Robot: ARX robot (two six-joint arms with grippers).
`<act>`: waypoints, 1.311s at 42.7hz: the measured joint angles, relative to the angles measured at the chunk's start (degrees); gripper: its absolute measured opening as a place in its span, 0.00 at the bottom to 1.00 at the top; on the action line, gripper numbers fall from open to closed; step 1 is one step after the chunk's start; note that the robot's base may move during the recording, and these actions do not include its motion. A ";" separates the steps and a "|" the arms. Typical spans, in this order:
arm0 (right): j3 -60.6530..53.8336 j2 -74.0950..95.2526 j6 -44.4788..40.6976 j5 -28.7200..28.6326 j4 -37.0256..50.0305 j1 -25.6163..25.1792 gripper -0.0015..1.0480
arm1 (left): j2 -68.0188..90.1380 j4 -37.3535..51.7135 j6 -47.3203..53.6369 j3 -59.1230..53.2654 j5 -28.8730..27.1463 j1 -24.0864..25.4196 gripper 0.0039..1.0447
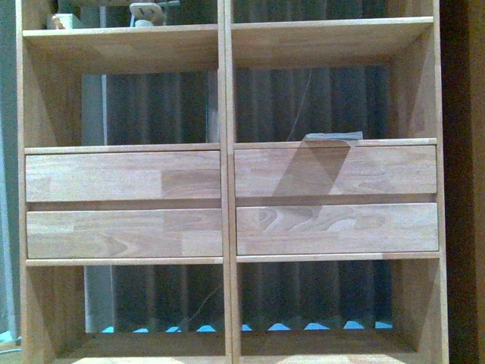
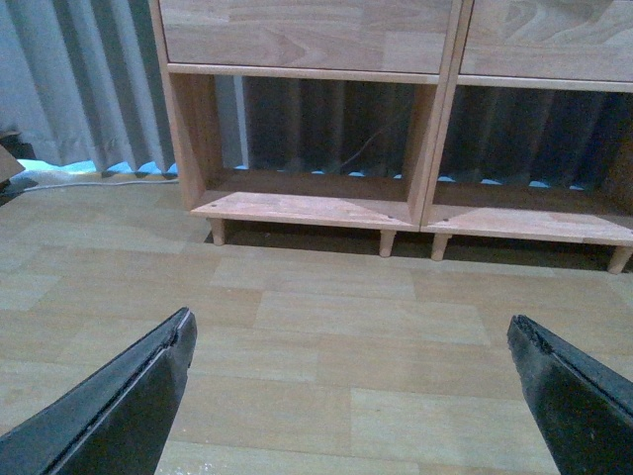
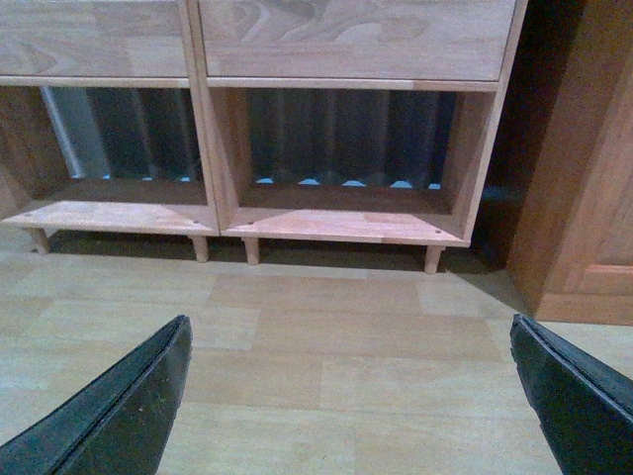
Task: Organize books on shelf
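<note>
- Filling the front view, the shelf (image 1: 227, 182) is standing upright, and a dark pleated curtain (image 1: 151, 106) is showing through its two columns of open cubbies from behind.
- Four plank drawer fronts (image 1: 125, 176) are running across its middle, two on each side of the centre divider, all sitting closed.
- A small white object (image 1: 148, 11) is sitting in the top left cubby and is being cut off by the picture's edge; I cannot tell what it is.
- A thin grey book is lying at the front lip of the right cubby just above the drawers. A slanted grey shade is falling from it across both right drawer fronts.
- The left jaws are hanging released over the wood-pattern floor (image 2: 326, 317). Their two black fingers (image 2: 129, 396) are spreading wide with only floor between them, well apart from the shelf's lower left cubby (image 2: 307, 139).
- Short peg legs (image 2: 387, 242) are holding the shelf's bottom plank just off the floor, and a pale cable (image 2: 89, 181) is lying by the curtain hem beyond the shelf's left end.
- The right jaws are also hanging released and grasping nothing. Their black fingers (image 3: 119, 406) are gaping far apart over the floor and pointing toward the lower right cubby (image 3: 346, 148).
- A darker wooden cabinet (image 3: 584, 198) is standing just beside the shelf's right side, with a narrow shadowed gap separating the two.
</note>
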 joint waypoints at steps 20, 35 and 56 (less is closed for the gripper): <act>0.00 -0.04 -0.02 -0.02 0.00 0.00 0.93 | 0.00 0.00 0.00 -0.02 -0.04 0.00 0.93; 0.00 -0.04 -0.02 -0.02 0.00 0.00 0.93 | 0.00 0.00 0.00 0.00 -0.04 0.00 0.93; 0.00 -0.04 -0.02 -0.04 0.00 0.00 0.93 | 0.00 0.00 -0.02 0.00 -0.07 0.00 0.93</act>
